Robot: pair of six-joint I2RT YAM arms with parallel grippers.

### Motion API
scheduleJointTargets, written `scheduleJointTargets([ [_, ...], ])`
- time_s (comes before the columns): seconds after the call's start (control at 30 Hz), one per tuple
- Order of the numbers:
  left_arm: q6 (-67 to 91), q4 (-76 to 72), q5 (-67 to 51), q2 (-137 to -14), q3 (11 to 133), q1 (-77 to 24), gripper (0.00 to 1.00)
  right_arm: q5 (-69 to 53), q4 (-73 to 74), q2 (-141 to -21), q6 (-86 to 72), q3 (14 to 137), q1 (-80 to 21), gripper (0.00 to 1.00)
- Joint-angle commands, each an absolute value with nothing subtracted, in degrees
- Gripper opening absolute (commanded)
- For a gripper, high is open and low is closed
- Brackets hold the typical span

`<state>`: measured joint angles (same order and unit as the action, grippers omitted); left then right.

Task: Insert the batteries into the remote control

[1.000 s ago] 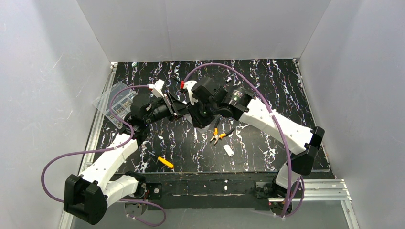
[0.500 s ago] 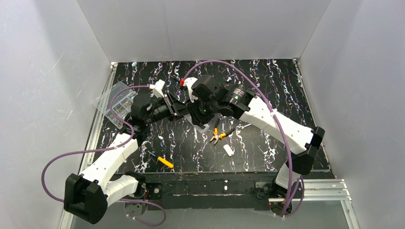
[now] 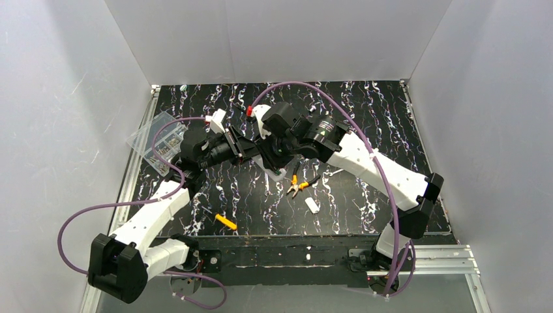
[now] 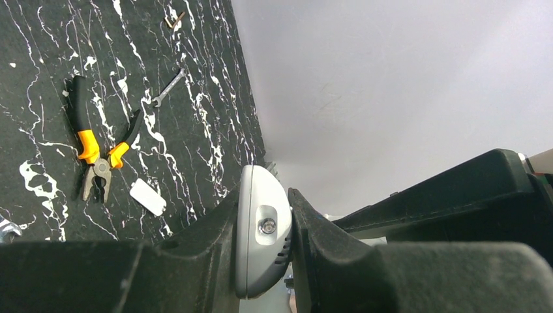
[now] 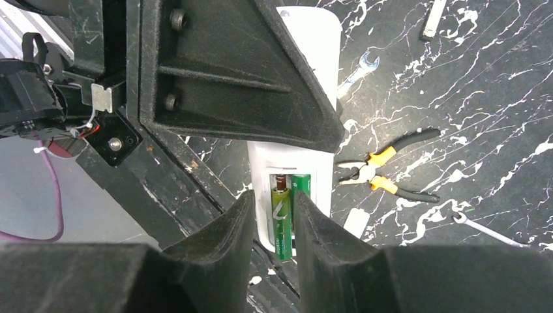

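At right end effector [image 5: 274, 195], 2 batteries [image 5: 282, 222] tight between remote control [image 5: 324, 59] edges.

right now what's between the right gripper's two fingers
A green battery, lying in the open compartment of the remote control, with a second battery beside it; the right wrist view shows it.

Glossy white plastic remote control [image 5: 290, 160], shiny green batteries [image 5: 282, 218], matt marbled tabletop [image 5: 456, 98]
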<state>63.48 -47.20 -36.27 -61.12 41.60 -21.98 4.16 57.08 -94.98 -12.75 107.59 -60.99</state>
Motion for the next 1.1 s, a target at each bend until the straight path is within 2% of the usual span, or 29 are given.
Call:
scheduleJointTargets([
  [0.0,64.85,-52.71,-39.02,-60.99,41.22,-22.24,0.0,5.79,56.24,-92.58,-11.98,109.76,-61.0,0.36],
  [0.37,65.47,-52.78,-39.02,-61.12,41.47,-22.24,0.0,4.01,49.91,-88.22,-7.96,109.1,-61.0,0.41],
  [0.53,66.93,-52.34,-39.34,-61.09,42.06,-22.21,0.0,2.16,41.54,-80.62,2.25,99.13,-60.91,0.46],
  [0.6,67.51,-51.77,-39.78,-61.19,42.3,-22.24,0.0,-4.04,36.7,-75.94,8.39,92.32,-60.23,0.46],
  [0.67,67.76,-50.99,-40.36,-61.1,42.86,-22.26,0.0,-15.56,30.3,-70.61,13.14,84.63,-57.91,0.46],
  [0.8,69.27,-51.54,-41.15,-61.44,43.36,-22.24,0.0,-38.86,15.63,-63.06,13.98,72.35,-47.58,0.44],
  [0.9,71.02,-52.44,-42.27,-62.01,43.84,-22.22,0.0,-47.48,13.05,-62.8,11.75,72.7,-41.78,0.44],
  [1.07,73.67,-53.88,-43.41,-61.91,43.44,-22.24,0.0,-58.04,22.17,-66.46,22.55,76.51,-39.57,0.45],
])
